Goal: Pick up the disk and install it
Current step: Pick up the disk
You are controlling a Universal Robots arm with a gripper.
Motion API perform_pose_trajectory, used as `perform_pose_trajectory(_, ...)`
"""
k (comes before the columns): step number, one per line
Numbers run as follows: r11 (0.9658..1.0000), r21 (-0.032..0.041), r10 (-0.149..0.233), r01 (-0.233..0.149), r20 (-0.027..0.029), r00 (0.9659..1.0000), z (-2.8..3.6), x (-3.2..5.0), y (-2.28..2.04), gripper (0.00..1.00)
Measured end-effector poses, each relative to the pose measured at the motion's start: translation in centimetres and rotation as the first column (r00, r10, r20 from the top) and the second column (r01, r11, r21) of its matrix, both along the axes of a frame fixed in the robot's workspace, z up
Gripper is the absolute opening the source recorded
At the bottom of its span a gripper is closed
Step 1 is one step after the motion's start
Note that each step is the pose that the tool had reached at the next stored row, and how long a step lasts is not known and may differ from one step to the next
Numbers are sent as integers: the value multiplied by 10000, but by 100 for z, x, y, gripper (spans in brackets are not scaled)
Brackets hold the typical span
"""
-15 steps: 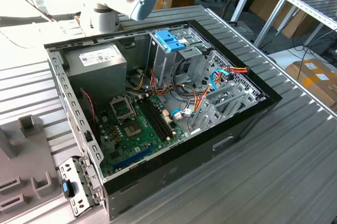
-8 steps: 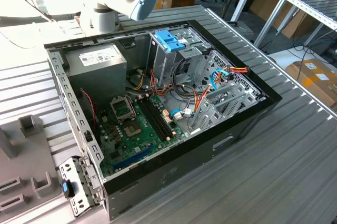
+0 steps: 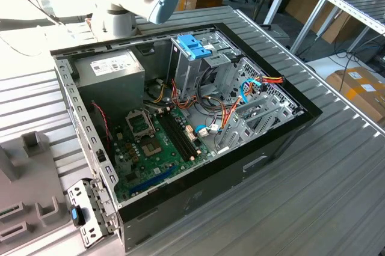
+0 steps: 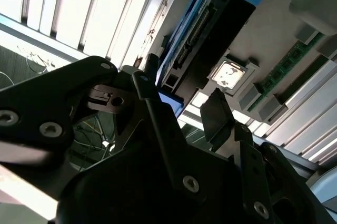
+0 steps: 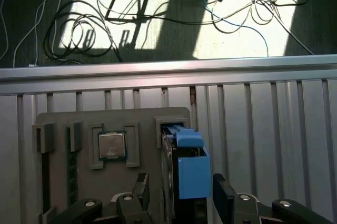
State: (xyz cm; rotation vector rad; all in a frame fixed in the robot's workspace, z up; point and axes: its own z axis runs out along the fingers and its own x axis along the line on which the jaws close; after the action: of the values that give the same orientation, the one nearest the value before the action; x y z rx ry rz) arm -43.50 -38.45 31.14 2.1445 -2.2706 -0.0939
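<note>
The disk, a dark body with light-blue rails, stands on edge in a slot of a grey fixture plate. My gripper is open and straddles the disk, one black finger on each side, with a small gap to it. In the second wrist view the disk runs away from the gripper, its near end between the fingertips. The open computer case lies on the table in the exterior view.
The fixture plate also holds a processor chip and a memory stick. Beyond the slatted table edge is floor with loose cables. Inside the case are a blue-handled drive cage, a motherboard and a power supply.
</note>
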Motion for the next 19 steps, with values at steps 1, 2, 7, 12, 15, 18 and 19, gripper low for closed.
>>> perform_pose_trajectory(1, 10000, 1, 0, 0, 0, 10000, -2, -1, 2, 60)
perform_pose_trajectory(2, 10000, 1, 0, 0, 0, 10000, -5, -1, 5, 60)
perform_pose_trajectory(7, 10000, 0, 0, 0, 0, 10000, -17, -2, 42, 60)
perform_pose_trajectory(12, 10000, 0, 0, 0, 0, 10000, -44, -22, 117, 60)
perform_pose_trajectory(15, 10000, 0, 0, 0, 0, 10000, -56, -49, 117, 60)
perform_pose_trajectory(18, 10000, 0, 4, -4, 0, 10000, -69, -84, 115, 60)
perform_pose_trajectory(19, 10000, 0, 5, -5, 0, 10000, -74, -96, 114, 60)
